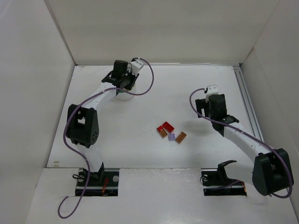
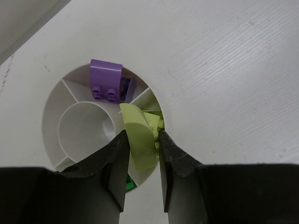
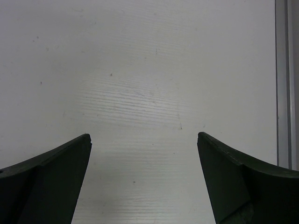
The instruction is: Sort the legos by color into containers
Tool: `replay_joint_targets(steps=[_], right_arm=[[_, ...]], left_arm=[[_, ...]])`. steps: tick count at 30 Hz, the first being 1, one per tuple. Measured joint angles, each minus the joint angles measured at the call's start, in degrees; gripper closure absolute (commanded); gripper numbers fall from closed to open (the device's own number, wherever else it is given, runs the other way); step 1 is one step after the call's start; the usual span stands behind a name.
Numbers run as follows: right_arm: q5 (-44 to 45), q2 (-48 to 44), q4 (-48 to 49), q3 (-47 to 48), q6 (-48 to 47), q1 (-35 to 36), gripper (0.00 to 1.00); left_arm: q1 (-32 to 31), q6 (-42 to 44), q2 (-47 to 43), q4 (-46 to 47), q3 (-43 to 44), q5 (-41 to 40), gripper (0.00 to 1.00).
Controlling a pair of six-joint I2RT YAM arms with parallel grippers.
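Note:
The round white dish point(image 2: 48, 125) lies under my left gripper point(image 2: 142, 135); in the top view only its near edge point(image 1: 122, 96) shows below that gripper point(image 1: 122, 80). The gripper is shut on a pale yellow-green brick point(image 2: 138, 140), held over the dish's right side. A lilac brick point(image 2: 106, 82) sits in a far wedge. More yellow-green pieces point(image 2: 154, 119) lie in the wedge behind the held brick. A green piece point(image 2: 131, 182) shows at the near rim. A red brick point(image 1: 165, 126), two orange-brown bricks point(image 1: 162, 133) point(image 1: 181, 137) and a lilac brick point(image 1: 172, 136) lie mid-table. My right gripper point(image 1: 212, 100) point(image 3: 144, 137) is open and empty over bare table.
White walls enclose the table on the left, back and right. A metal rail point(image 1: 246, 105) runs along the right edge and shows in the right wrist view point(image 3: 285, 84). The loose bricks lie between the two arms, nearer the right arm.

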Motion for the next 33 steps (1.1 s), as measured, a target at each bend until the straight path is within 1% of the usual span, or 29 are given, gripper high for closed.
replay_joint_targets(steps=[6,9,11,12,14,15,18,24,26,28,29,31,32,33], right_arm=[[-0.9,0.0,0.0,0.0,0.0,-0.4,0.0],[-1.4,0.0,0.0,0.0,0.0,-0.8,0.0],[-1.4,0.0,0.0,0.0,0.0,-1.0,0.0],[-1.4,0.0,0.0,0.0,0.0,-1.1,0.0],[-1.6,0.0,0.0,0.0,0.0,-1.2,0.0],[-1.6,0.0,0.0,0.0,0.0,-1.2,0.0],[-1.7,0.0,0.0,0.0,0.0,-1.2,0.0],[-2.1,0.0,0.0,0.0,0.0,-1.2,0.0],[-2.8,0.0,0.0,0.0,-0.6,-1.2,0.0],[-4.0,-0.2,0.1,0.0,-1.4,-1.2,0.0],[-4.7,-0.4,0.2,0.0,-1.9,-1.1,0.0],[-5.8,-1.1,0.5,0.0,-2.9,-0.7,0.0],[-6.3,-1.6,0.6,0.0,-3.2,-0.3,0.0],[-6.8,-2.1,0.7,0.0,-3.7,0.2,0.0]], left_arm=[[-0.2,0.4,1.0,-1.1,0.0,-1.4,0.87],[-0.2,0.4,1.0,-1.1,0.0,-2.3,0.84],[-0.2,0.4,1.1,-1.1,0.0,-3.0,0.75],[-0.2,0.4,1.2,-1.1,0.0,-3.1,0.66],[-0.2,0.4,1.4,-1.1,0.0,-3.6,0.59],[-0.2,0.3,1.4,-1.2,0.0,-3.8,0.59],[-0.2,0.3,1.4,-1.0,0.0,-4.5,0.54],[-0.2,0.0,1.4,-1.0,0.0,-4.8,0.54],[-0.2,-0.2,1.4,-1.0,0.0,-4.3,0.51],[-0.2,-0.5,1.2,-1.0,0.0,-3.0,0.44],[-0.2,-0.7,0.9,-0.9,-0.1,-2.3,0.38],[-0.2,-1.6,-0.6,-0.2,-0.8,-0.8,0.34],[-0.3,-2.4,-2.1,0.7,-1.6,0.3,0.0],[-0.3,-2.6,-3.8,0.9,-2.5,0.6,0.0]])
